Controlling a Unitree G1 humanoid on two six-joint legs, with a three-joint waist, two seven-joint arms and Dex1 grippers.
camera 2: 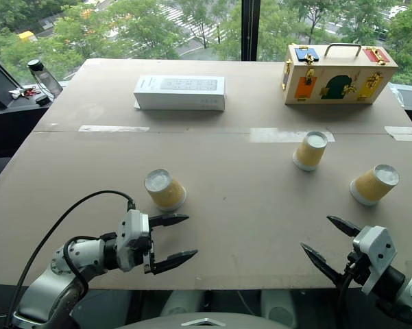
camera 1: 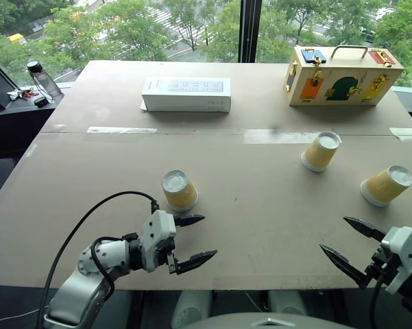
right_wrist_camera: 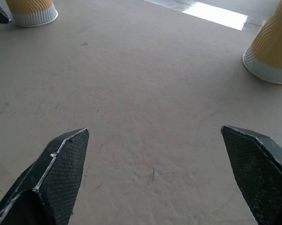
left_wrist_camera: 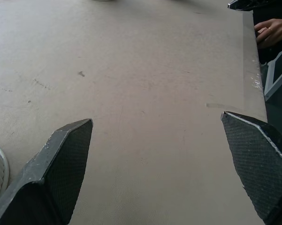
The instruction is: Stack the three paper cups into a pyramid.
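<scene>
From the head camera, your left pincer [camera 1: 192,240] and right pincer [camera 1: 349,247] sit nearest, both spread wide and empty over the counter's [camera 1: 260,205] near edge. The three paper cups stand upside down and apart: the near-left cup [camera 1: 179,190] just beyond the left pincer, the middle cup [camera 1: 320,151] and the right cup [camera 1: 386,185] farther off.

Your left wrist view shows spread fingers [left_wrist_camera: 61,164] above bare counter, with a person's hand [left_wrist_camera: 273,32] past the far edge.

Your right wrist view shows two cups ahead of the fingers.

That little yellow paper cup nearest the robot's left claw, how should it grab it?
Probably across the ribbed yellow-tan paper cup's middle wall, approaching level from the near side. It stands upside down, wide white rim on the table, narrowing upward, so the open left gripper can straddle it.
</scene>
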